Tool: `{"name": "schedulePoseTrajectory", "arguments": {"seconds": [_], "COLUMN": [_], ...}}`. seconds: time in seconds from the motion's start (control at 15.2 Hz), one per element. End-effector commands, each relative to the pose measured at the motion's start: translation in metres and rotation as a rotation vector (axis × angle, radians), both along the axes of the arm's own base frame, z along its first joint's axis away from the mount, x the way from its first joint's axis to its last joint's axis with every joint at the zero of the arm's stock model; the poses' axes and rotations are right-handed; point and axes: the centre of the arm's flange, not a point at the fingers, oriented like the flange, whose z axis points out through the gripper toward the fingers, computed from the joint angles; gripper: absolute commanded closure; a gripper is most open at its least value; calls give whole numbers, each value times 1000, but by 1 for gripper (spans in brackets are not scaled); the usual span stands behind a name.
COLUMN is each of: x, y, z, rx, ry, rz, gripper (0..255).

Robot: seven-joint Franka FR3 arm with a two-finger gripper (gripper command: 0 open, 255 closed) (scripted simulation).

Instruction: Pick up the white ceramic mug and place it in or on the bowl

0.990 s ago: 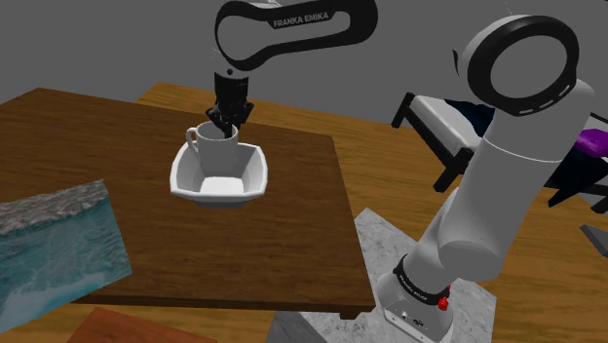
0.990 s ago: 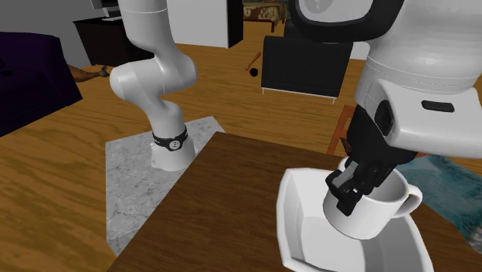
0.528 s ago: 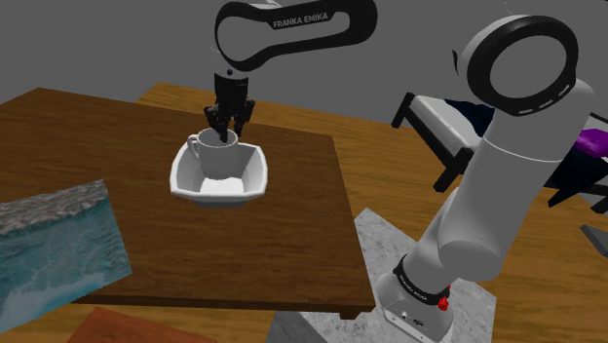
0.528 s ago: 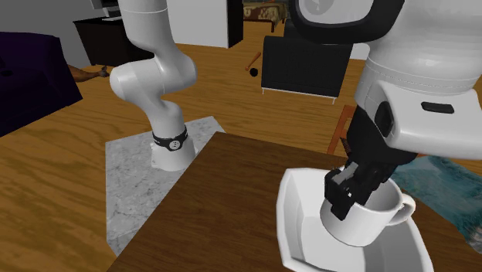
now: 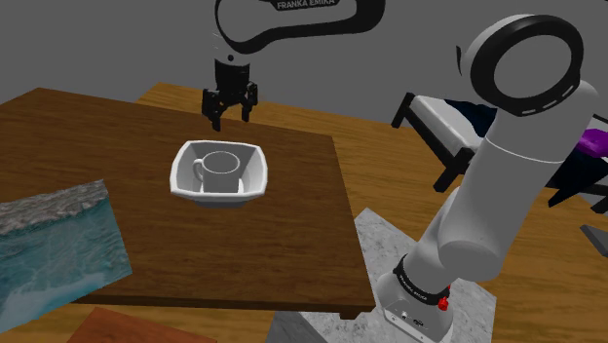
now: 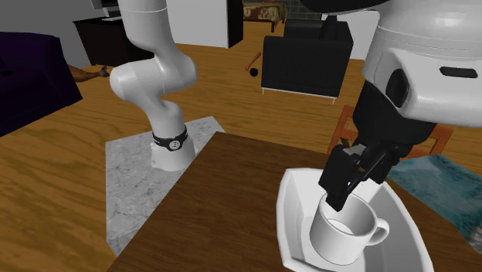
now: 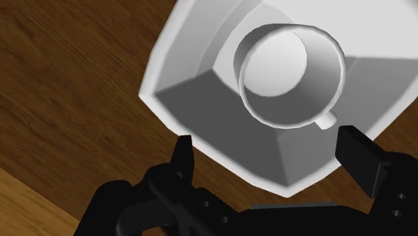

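White mug (image 5: 220, 171) sits upright inside the white bowl (image 5: 260, 173) on the worktop (image 5: 88, 136); my gripper (image 5: 230, 119) hangs above it, fingers apart, empty. Placement looks done; next I'd just lift straight clear.

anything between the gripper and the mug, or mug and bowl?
Nothing visible. The gripper hangs open above the mug, with clear air between them. The mug already sits upright inside the bowl.

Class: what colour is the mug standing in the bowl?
Plain white mug, matching the bowl; the wrist view shows it best.
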Motion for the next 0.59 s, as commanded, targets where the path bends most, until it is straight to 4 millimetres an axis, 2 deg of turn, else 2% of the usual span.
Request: {"name": "schedulePoseTrajectory", "arguments": {"seconds": [0.0, 0.53], "x": [0, 0], "y": [2, 2], "z": [21, 21], "rx": [0, 0], "ry": [1, 1], "rz": [0, 0], "gripper": [0, 0]}}
